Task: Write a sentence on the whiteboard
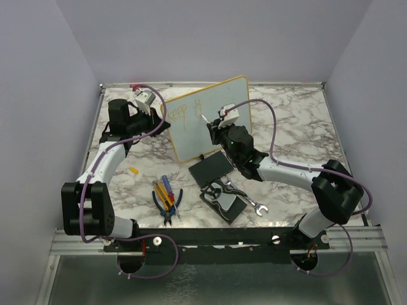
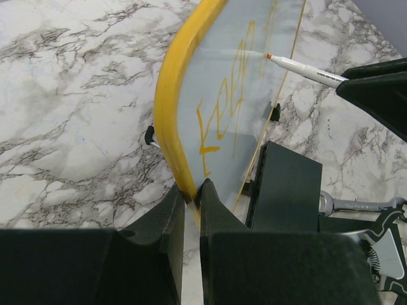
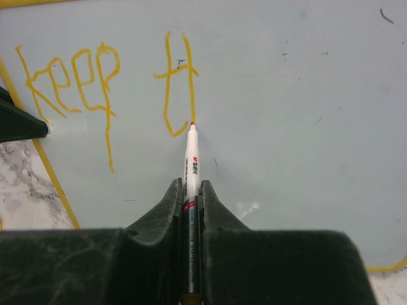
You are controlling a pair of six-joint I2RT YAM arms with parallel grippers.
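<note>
L pincer (image 2: 193,192) clamps whiteboard (image 2: 222,82), yellow edge.

Robotics lab test cell, seen from above. Plain pale lilac wall panels (image 1: 44,95) close in a marble-patterned worktop (image 1: 299,121) at the left, right and top of the frame, like a purpose-built enclosure. Along the bottom edge an aluminium rail (image 1: 70,242) carries two black and white robot arms bolted side by side, the left arm (image 1: 105,162) and the right arm (image 1: 286,170), with purple cables (image 1: 270,127) looping around them. Test props lie at lower centre: pliers (image 1: 168,210), screwdrivers (image 1: 164,190) and a wrench (image 1: 251,203). A small whiteboard (image 1: 191,133) stands at upper centre
</note>
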